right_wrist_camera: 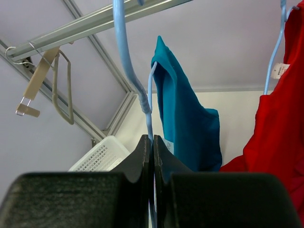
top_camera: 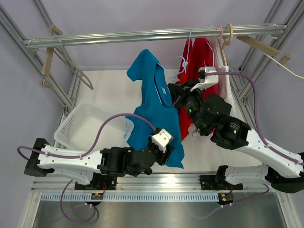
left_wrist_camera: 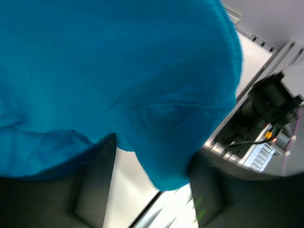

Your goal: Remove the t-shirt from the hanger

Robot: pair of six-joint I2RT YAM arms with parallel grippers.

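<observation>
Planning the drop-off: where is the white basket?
In the top view, the white basket sits on the left, just left of the hanging blue t-shirt.

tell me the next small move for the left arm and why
Probably close the left gripper: its fingers stand apart with the blue t-shirt hem hanging between them, while the right gripper pinches the hanger wire, steadying it for a pull.

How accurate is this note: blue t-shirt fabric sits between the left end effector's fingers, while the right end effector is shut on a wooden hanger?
Wrong on the hanger only. The right wrist view shows the right end effector shut on a light-blue hanger, not a wooden one. Fabric of the blue t-shirt does sit between the fingers of the left end effector.
</observation>
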